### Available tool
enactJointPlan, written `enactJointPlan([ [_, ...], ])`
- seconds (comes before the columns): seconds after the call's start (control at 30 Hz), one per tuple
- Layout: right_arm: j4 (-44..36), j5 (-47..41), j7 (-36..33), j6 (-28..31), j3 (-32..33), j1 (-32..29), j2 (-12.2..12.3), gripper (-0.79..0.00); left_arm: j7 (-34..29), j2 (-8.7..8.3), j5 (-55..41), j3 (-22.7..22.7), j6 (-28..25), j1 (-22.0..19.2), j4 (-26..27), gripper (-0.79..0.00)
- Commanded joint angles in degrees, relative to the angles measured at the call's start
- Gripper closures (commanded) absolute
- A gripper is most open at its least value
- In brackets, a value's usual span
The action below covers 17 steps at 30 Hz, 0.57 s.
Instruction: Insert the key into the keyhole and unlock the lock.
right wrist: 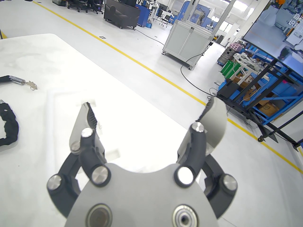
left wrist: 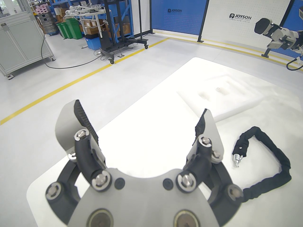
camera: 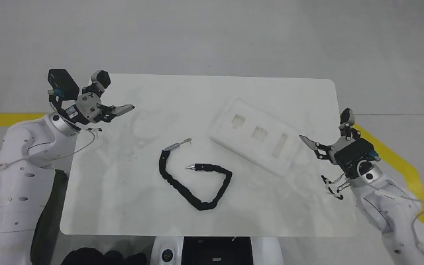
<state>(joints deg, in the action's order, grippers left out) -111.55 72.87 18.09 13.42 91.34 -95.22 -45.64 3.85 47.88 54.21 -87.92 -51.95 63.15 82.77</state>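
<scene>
A black sleeved chain lock [camera: 199,199] lies in an open loop at the middle of the white table [camera: 119,199]. One end is a silver cylinder [camera: 173,146] with the key [camera: 187,140] lying at its tip; the key [right wrist: 32,85] looks set in it. The other end, a silver pin [camera: 192,167], lies free and points toward the left side. The chain lock [left wrist: 279,161] and pin [left wrist: 236,160] also show beside my left gripper [left wrist: 142,107]. My left gripper [camera: 116,112] hangs open and empty over the far left corner. My right gripper [camera: 313,159] [right wrist: 149,102] is open and empty at the right edge.
A white foam tray [camera: 265,136] [left wrist: 236,105] [right wrist: 61,119] with three shallow recesses lies right of the chain, between it and my right gripper. Bare tabletop surrounds the chain on the left and front. Beyond the table edges is open floor.
</scene>
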Motion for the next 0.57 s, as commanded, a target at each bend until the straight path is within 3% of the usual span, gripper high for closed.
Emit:
enactJointPlan([
  [0.0, 0.0, 0.0, 0.0, 0.0, 0.0, 0.0, 0.0, -0.765, 0.0, 0.0, 0.0, 0.0, 0.0, 0.0, 0.0, -0.784],
  [0.53, 0.0, 0.0, 0.0, 0.0, 0.0, 0.0, 0.0, -0.784, 0.0, 0.0, 0.0, 0.0, 0.0, 0.0, 0.0, -0.784],
])
